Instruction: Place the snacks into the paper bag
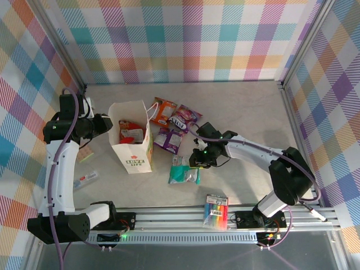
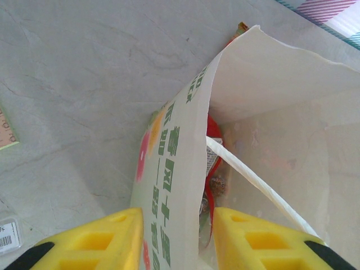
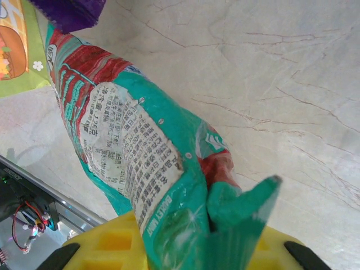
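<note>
While my right end effector (image 1: 197, 165) is closed on the crimped end of the teal packet (image 1: 180, 171), whose long axis runs leftward from the grip along the bench (image 1: 247, 112), the paper bag (image 1: 135, 154) stands open-mouthed further left, so I judge: lift, carry left.

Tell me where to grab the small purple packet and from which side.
Probably its near-right corner, coming down from above: the small purple packet lies flat, the paper bag crowds its left and the pink-purple packet its far end, so that corner looks freest.
</note>
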